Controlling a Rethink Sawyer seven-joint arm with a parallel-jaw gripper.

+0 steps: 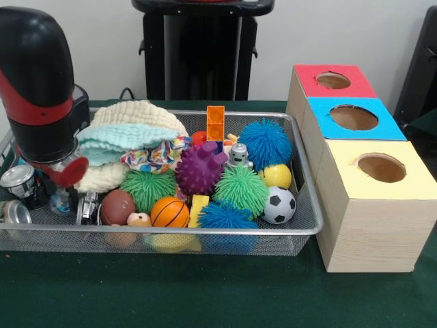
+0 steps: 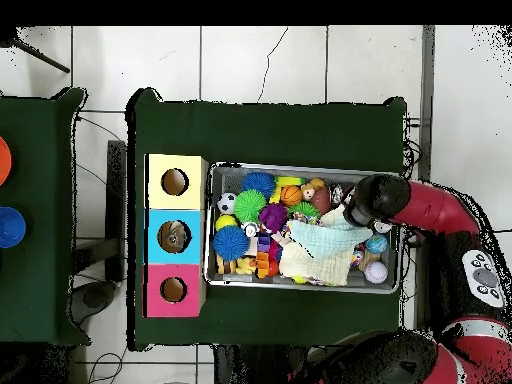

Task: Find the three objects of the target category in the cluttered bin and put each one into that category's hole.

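The green bench [image 1: 205, 294] carries the bin [image 1: 311, 225] at centre, toys filling it. Three wooden boxes [image 1: 369, 205] stand at its 3 o'clock. The arm's jaws [image 1: 58, 174] hang over the bin's 9 o'clock end; their opening cannot be told.

No readable text, labels or numbers

The bin [image 1: 308, 229] was silver mesh on a dark green table [image 1: 205, 294]. Box tops ran red [image 1: 332, 81], blue [image 1: 353, 118], yellow [image 1: 382, 169] — sides pale wood. Soccer ball [image 1: 278, 205] black-and-white; basketball [image 1: 169, 212] orange, black-lined; spiky ball [image 1: 200, 170] purple. Arm [image 1: 37, 82] black with red band.
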